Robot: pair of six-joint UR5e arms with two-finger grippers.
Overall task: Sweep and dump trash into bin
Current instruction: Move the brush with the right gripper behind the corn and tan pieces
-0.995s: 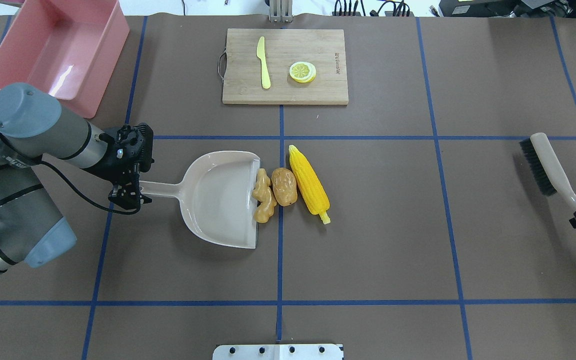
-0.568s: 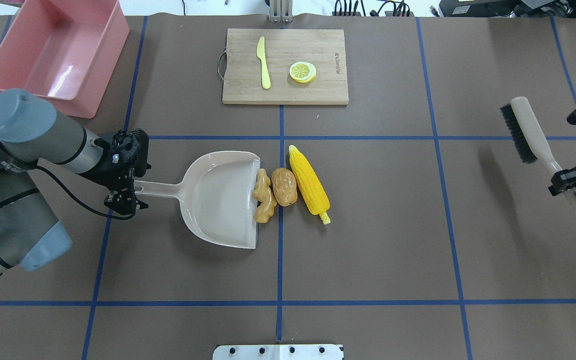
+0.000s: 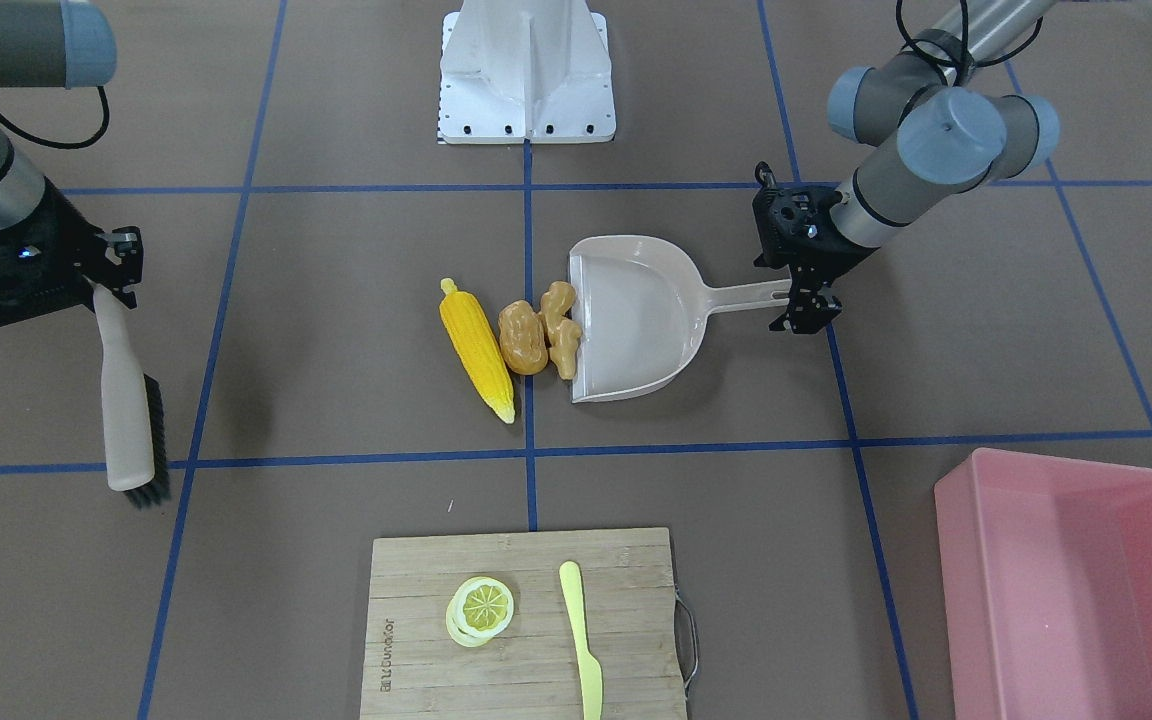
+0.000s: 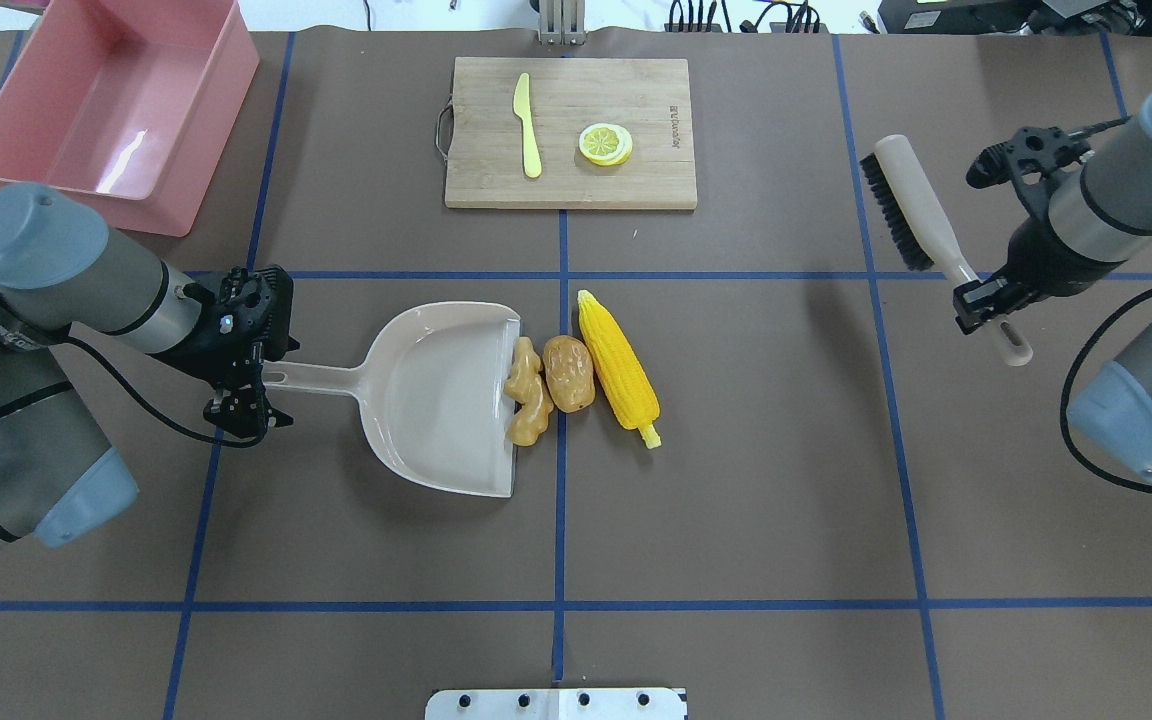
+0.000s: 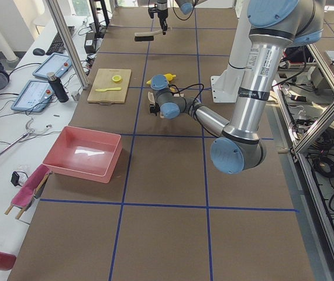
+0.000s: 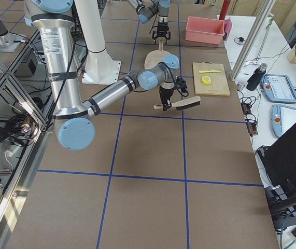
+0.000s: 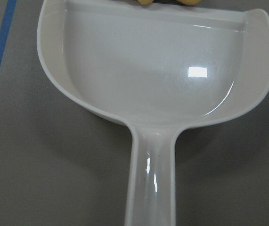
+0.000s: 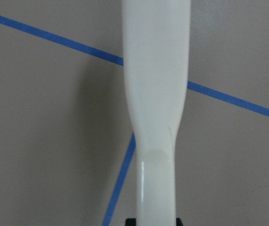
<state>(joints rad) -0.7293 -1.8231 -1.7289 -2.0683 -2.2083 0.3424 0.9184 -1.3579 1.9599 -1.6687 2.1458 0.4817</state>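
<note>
The right tool (image 4: 981,298), holding the brush (image 4: 911,203), has come in from the right toward the trash (image 4: 569,373); the left tool (image 4: 241,403) holds the dustpan (image 4: 436,400).

The dustpan (image 4: 436,400) is smooth, glossy beige plastic, the bin (image 4: 221,100) glossy pink plastic, the corn cob (image 4: 618,370) shiny and ribbed, the cutting board (image 4: 636,100) matt grained wood, the brush (image 4: 921,215) smooth-handled with black bristles, and the table cover (image 4: 756,480) matt brown.
</note>
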